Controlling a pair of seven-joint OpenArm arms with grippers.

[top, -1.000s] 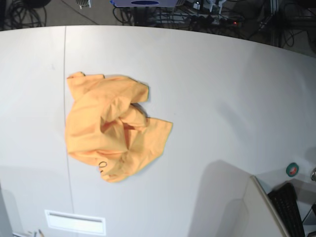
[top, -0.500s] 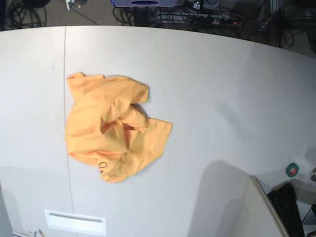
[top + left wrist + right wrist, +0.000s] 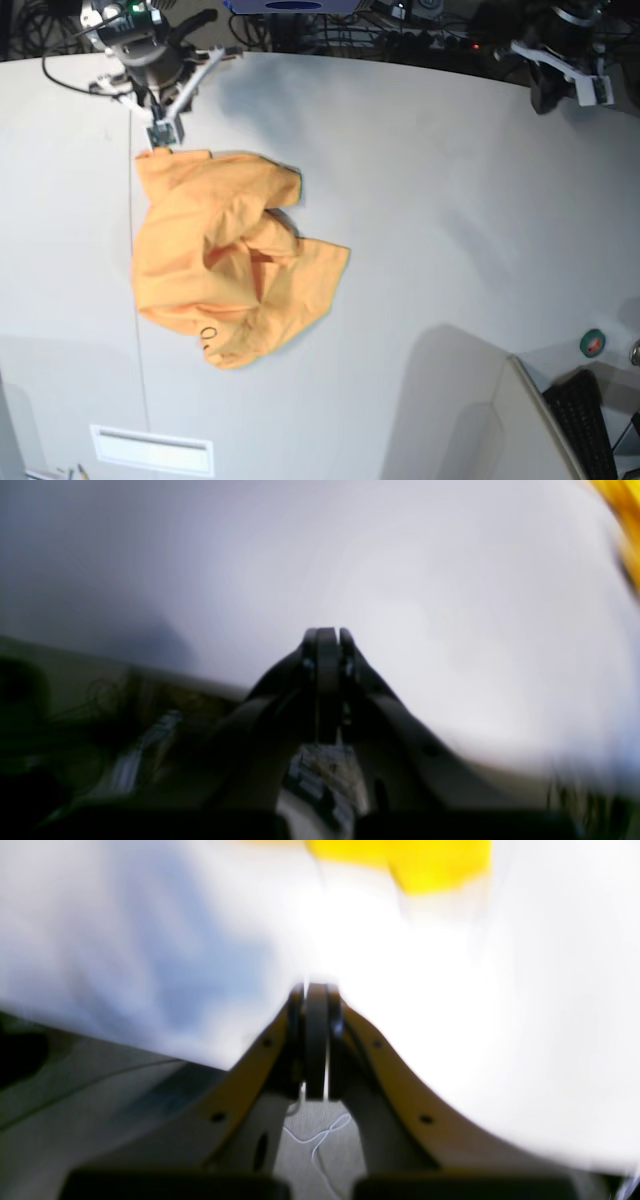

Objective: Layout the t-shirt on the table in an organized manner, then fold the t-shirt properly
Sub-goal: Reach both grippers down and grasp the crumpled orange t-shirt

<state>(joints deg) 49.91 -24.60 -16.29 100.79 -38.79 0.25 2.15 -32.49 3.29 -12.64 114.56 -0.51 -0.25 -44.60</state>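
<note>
T-shirt [image 3: 225,265] lies crumpled on the table [image 3: 450,220]; both arms' fingers [image 3: 325,640] are pressed together, holding nothing.

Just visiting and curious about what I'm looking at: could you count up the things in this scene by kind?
T-shirts: 1, the crumpled orange t-shirt
Tables: 1, the white table
Robot tools: 2, the right tool and the left tool, both shut and empty
Keyboards: 1, the black keyboard
Green-and-red round objects: 1
Total: 6
</note>
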